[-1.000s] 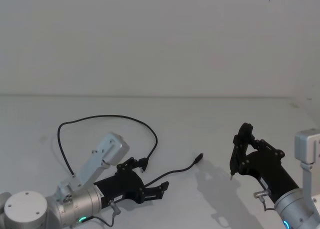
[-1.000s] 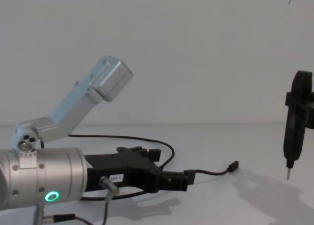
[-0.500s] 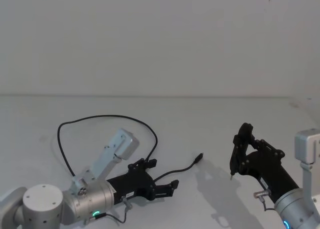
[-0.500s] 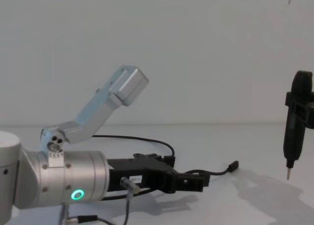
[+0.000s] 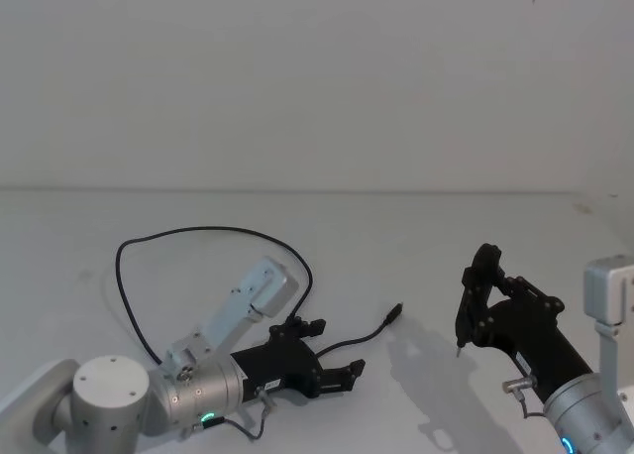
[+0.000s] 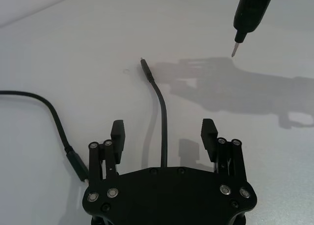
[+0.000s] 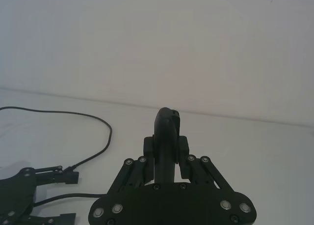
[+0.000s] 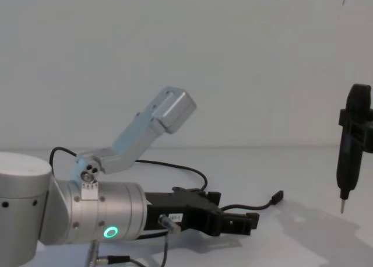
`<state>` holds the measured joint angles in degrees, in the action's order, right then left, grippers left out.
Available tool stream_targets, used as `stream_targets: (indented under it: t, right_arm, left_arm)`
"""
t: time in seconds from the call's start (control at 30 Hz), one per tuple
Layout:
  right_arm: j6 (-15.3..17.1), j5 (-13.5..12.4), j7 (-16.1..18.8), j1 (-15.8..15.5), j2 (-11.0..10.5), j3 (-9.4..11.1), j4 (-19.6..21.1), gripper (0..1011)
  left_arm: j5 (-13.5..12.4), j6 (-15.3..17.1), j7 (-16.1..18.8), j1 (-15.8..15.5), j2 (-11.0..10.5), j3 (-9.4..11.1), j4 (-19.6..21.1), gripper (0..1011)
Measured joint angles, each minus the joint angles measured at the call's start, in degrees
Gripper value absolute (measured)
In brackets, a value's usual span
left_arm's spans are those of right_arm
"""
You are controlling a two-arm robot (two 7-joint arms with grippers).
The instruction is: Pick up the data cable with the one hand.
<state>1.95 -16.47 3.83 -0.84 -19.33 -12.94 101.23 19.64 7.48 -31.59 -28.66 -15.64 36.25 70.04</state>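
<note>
A plain white wall (image 5: pixel 317 77) rises behind the white tabletop (image 5: pixel 79 226).

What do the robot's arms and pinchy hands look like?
Both are shiny silver tubes ending in black two-fingered grippers dotted with silver screws. The left gripper wears a small white number label, and its thick silver cylinder has a glowing green ring light. The right gripper is the same black shape.

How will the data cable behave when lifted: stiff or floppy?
Probably floppy: the data cable lies in a loose loop, so its ends should sag. Likely light, being thin. It may slip; the open left gripper straddles one narrow strand. Right gripper parked, holding a slim tool.
</note>
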Motion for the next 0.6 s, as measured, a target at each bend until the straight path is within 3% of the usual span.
stream_targets:
  t: [0.1, 0.6]
  right_arm:
    - [0.0, 0.0, 0.0, 0.0, 0.0, 0.0, 0.0, 279]
    - [0.0, 0.0, 0.0, 0.0, 0.0, 0.0, 0.0, 279]
  left_arm:
    - [-0.92, -0.86, -0.08, -0.54, 0.26, 0.53, -0.81, 911]
    - [-3.89, -4.18, 0.68, -1.67, 1.16, 1.3, -2.36, 465]
